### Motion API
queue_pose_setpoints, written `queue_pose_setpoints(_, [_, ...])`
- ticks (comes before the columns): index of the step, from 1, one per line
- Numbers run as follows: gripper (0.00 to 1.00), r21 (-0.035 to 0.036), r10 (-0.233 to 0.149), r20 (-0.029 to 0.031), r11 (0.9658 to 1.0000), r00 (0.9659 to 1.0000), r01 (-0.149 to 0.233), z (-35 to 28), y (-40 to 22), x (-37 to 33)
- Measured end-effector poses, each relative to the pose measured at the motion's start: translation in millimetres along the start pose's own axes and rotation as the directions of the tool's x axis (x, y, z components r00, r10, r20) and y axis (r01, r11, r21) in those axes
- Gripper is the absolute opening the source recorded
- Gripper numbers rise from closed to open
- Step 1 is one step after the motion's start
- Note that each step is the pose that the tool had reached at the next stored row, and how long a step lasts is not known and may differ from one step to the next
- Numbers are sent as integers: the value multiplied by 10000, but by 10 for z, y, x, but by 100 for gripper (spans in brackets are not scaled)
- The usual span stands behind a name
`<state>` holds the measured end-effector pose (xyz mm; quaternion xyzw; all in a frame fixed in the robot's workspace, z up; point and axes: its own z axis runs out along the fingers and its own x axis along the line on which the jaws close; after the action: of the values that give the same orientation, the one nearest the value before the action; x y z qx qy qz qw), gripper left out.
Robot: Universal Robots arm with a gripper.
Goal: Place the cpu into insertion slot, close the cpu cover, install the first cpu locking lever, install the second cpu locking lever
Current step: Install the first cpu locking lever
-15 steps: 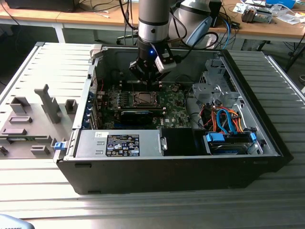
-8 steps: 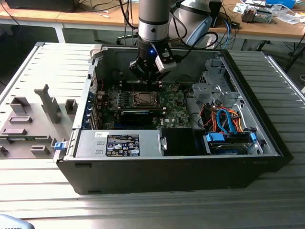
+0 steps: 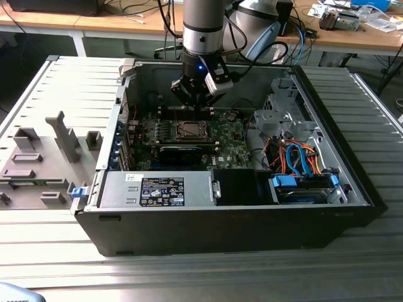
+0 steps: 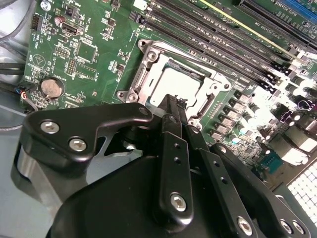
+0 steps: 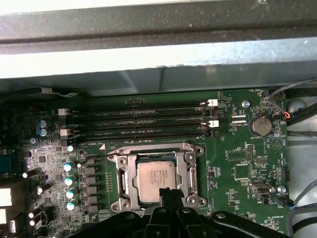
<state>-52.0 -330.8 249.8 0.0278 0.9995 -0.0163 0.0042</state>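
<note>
The cpu (image 5: 154, 178) lies flat in the insertion slot (image 5: 119, 159) on the green board, its dull silver top showing through the window of the cpu cover (image 5: 187, 171). The cover looks folded down flat around the chip. A thin wire lever (image 5: 94, 157) sticks out beside the socket. My gripper (image 5: 168, 192) hovers just over the chip's edge, its black fingers together with nothing between them. In the second wrist view the gripper (image 4: 177, 106) is at the rim of the cpu (image 4: 171, 84) and the cover (image 4: 148, 74). In the exterior view the gripper (image 3: 196, 107) hangs above the socket (image 3: 188, 131).
Long black memory slots (image 5: 143, 124) run beside the socket, and a coin battery (image 5: 260, 125) sits nearby. The case wall (image 5: 158, 59) rises close behind. A black card (image 3: 182, 151), the power supply (image 3: 157, 189) and a drive cage with cables (image 3: 302, 163) fill the case.
</note>
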Motion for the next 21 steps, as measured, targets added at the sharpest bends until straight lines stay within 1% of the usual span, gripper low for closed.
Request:
queue_pose_setpoints(6, [11, 1, 0, -1, 10000, 10000, 0, -1, -2, 27])
queue_pose_setpoints(21, [11, 1, 0, 0, 10000, 10000, 0, -1, -8, 149])
